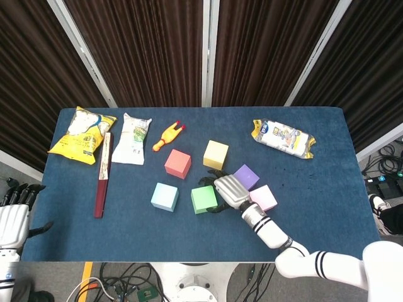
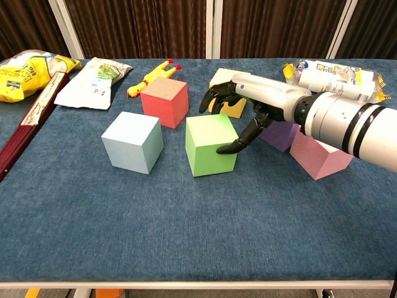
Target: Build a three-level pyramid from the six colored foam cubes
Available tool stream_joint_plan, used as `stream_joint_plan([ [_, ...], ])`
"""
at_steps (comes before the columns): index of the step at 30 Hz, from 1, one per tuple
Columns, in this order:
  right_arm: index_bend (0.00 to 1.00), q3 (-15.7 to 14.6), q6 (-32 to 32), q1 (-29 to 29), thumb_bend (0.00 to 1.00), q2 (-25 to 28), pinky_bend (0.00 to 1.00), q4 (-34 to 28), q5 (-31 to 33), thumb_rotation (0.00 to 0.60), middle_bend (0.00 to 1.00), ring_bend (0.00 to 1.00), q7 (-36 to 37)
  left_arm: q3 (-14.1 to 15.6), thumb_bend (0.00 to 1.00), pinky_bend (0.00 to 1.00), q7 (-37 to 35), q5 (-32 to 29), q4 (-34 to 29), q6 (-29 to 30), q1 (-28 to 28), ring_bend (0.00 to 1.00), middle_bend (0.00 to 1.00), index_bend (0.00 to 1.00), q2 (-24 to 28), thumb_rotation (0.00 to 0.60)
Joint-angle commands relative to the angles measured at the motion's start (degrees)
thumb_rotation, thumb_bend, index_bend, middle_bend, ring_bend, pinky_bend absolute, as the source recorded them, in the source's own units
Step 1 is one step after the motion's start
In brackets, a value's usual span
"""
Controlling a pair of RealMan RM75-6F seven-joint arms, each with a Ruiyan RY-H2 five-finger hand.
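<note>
- No pyramid yet. All six cubes sit flat on the blue table (image 1: 327, 207), none on top of another.
- The light blue cube (image 2: 133, 141) and the green cube (image 2: 211, 144) sit near each other in front. The red cube (image 2: 164, 101) and yellow cube (image 1: 216, 154) are behind them. The purple cube (image 1: 246, 176) and pink cube (image 1: 263, 197) are off to the side.
- The right hand (image 2: 248, 105) is at the green cube. Its fingers are spread, with one fingertip on the cube's side. It is not lifting anything.
- The left hand (image 1: 14, 217) waits at the table's edge, holding nothing.
- I think all the stacking is still left to do.
</note>
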Motion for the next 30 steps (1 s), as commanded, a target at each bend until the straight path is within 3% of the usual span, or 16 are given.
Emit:
stream_joint_plan([
  [1,0.29,0.88,1.58,-0.97,0.09,0.21,0.14,-2.42,3.11,0.6,0.42,0.11,-3.57,-0.03,0.0,0.12,-0.11,0.05,0.12,-0.05,-0.07,0.09,0.19,0.2,-0.08,0.6],
  [15,0.29,3.93,3.88,-0.31,0.1,-2.52,0.1,-5.1,12.17,0.6,0.42,0.11,-11.42,0.1,0.0,0.12,-0.96,0.01,0.77,-0.06,0.03,0.09,0.19,0.2,-0.24,0.6],
  [30,0.27,5.81,4.0,2.62,0.1,-6.41,0.06,-2.59,18.36,0.6,0.39,0.11,-17.16,0.2,0.0,0.12,-1.55,-0.11,1.36,0.04,0.25,0.09,0.19,0.2,-0.58,0.6],
])
